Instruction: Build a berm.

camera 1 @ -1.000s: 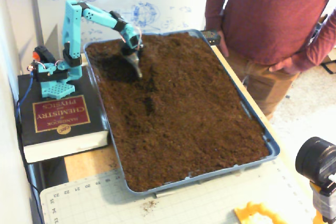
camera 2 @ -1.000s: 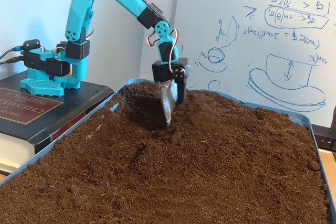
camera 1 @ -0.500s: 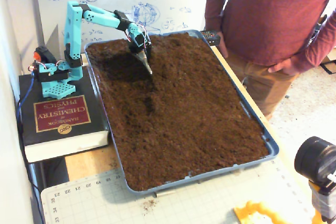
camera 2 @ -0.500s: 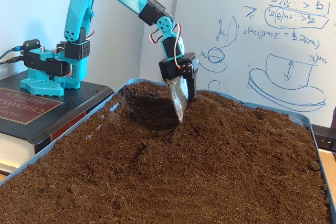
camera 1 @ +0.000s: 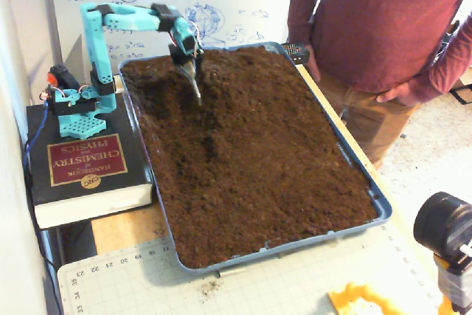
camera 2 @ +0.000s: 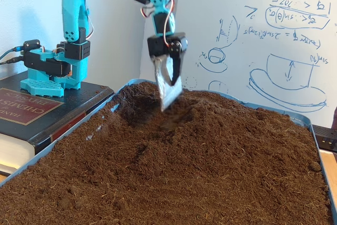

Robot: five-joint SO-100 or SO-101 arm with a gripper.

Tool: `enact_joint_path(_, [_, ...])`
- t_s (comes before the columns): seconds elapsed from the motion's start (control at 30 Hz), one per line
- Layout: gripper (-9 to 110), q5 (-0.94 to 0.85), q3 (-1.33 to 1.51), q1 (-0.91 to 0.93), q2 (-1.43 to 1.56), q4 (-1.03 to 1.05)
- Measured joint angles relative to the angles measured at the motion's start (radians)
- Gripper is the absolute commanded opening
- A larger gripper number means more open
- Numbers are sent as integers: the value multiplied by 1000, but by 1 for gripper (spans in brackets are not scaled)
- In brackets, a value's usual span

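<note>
**Scoop lifted over the mound**

The berm (camera 2: 210, 111), a low mound at the tray's (camera 1: 383, 208) twelve o'clock end, looks loose and crumbly: push it, don't grip. The end effector (camera 2: 167, 90) carries a scoop (camera 1: 195, 82); I cannot tell its jaw state.

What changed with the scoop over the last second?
The metal scoop has come up out of the soil and now hangs clear above the mound, tip down; the arm is raised and drawn back. The gripper keeps holding the scoop. Tray, book and person are unmoved.
</note>
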Motion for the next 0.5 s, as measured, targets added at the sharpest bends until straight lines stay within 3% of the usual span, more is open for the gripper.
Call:
enact_joint_path(0.23, [1, -344, 0, 193, 25, 202])
enact_joint_path(0.5, [1, -738, 25, 431, -146, 75])
